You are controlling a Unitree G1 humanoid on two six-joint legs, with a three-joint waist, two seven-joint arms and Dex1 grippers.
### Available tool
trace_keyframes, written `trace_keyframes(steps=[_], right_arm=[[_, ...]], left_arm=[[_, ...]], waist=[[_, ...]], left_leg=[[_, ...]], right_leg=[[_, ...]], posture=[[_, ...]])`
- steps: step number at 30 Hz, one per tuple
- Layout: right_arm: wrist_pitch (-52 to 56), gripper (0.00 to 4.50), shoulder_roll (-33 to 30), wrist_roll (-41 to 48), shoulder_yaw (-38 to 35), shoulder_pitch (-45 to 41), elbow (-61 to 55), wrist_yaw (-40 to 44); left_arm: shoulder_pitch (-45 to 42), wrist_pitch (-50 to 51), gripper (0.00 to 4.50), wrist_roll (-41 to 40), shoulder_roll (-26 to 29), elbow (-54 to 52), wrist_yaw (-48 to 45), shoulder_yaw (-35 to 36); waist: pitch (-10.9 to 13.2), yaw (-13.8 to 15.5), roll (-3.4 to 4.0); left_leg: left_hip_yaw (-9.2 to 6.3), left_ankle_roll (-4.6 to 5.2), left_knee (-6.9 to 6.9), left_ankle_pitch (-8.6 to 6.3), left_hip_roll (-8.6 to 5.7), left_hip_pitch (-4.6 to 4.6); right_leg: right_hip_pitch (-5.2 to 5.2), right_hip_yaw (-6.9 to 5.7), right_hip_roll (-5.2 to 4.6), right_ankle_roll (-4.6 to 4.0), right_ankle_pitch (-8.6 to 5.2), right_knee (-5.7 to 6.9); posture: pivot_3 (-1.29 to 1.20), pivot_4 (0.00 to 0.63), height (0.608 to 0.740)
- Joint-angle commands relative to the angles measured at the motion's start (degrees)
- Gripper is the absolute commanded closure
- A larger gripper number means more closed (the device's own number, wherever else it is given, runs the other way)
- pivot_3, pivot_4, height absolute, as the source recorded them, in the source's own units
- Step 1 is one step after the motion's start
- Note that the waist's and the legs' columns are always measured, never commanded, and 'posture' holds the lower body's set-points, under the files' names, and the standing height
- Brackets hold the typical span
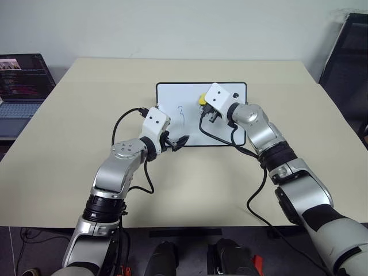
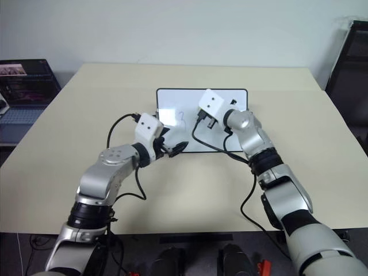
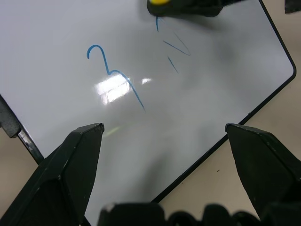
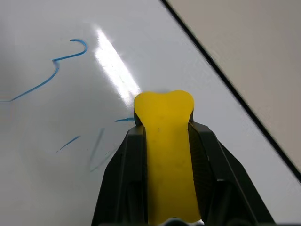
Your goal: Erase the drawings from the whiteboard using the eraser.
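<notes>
The whiteboard (image 1: 172, 95) lies flat in the middle of the table. My right gripper (image 1: 207, 107) is over its middle, shut on the yellow eraser (image 4: 165, 150), whose tip rests at the board's surface. Of the drawings, a blue "3"-like mark (image 3: 113, 73) stands whole. Beside the eraser only a few faint blue strokes (image 4: 89, 148) show. My left gripper (image 3: 164, 129) hovers open over the board's near left part, just short of the "3", with nothing between its fingers (image 3: 75, 160).
A laptop (image 1: 23, 80) stands open off the table's far left corner. A dark frame (image 1: 348, 52) stands at the back right. The tan table (image 1: 86, 115) has free room all around the board. Black cables trail from both wrists.
</notes>
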Motion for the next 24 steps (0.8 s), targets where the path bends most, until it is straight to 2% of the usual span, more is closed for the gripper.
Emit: trace_keyframes(steps=[1,4,11,13,18,24], right_arm=[[3.80,3.62,-1.40,-0.39,2.35,3.12,-4.03,6.53],[4.63,3.62,-2.46,-1.36,3.71,4.22,-6.82,9.06],[-2.17,3.63,-0.87,-2.71,-0.28,-0.47,-1.62,-5.58],[-3.06,3.63,-0.67,-2.50,-0.62,-1.52,-0.12,-6.71],[-0.24,3.63,-1.33,-2.07,1.37,0.38,-0.46,-0.74],[4.12,3.63,-3.88,-2.99,4.32,4.96,-6.79,8.34]], left_arm=[[-0.10,-0.11,0.00,-0.22,-0.01,-2.80,0.29,0.33],[-0.07,0.12,0.00,-0.20,-0.03,-3.04,0.26,0.25],[-0.05,0.45,0.00,-0.21,-0.19,-3.22,0.21,0.04],[-0.01,0.45,0.00,-0.18,-0.25,-3.17,0.17,-0.04],[0.08,0.30,0.00,-0.10,-0.23,-3.05,0.06,-0.09],[0.28,0.00,0.00,-0.10,-0.16,-2.88,-0.09,-0.11]], waist=[[0.00,0.01,0.00],[0.00,-0.03,0.00],[0.00,-0.03,0.00],[0.00,-0.02,0.00],[0.00,-0.03,0.00],[0.00,-0.01,0.00]], left_leg=[[-0.03,0.00,0.02,0.00,0.00,0.01],[-0.02,0.00,0.07,0.00,-0.01,0.04],[0.01,0.00,0.11,0.02,0.00,0.09],[0.01,0.00,0.10,0.02,-0.01,0.07],[0.01,0.00,-0.01,0.01,0.00,0.04],[-0.02,0.00,0.05,0.01,-0.01,0.06]], right_leg=[[0.02,-0.03,0.00,0.00,0.00,0.01],[0.02,-0.01,0.00,0.00,0.00,0.13],[0.02,0.02,0.02,0.01,0.00,0.18],[0.01,0.02,0.01,0.00,0.00,0.17],[-0.01,0.02,0.00,0.00,0.00,0.06],[0.06,-0.01,0.00,0.00,0.00,0.07]], posture=[[0.00,0.150,0.740],[0.00,0.150,0.740],[0.00,0.150,0.740],[0.00,0.150,0.740],[0.00,0.150,0.740],[0.00,0.150,0.740]])
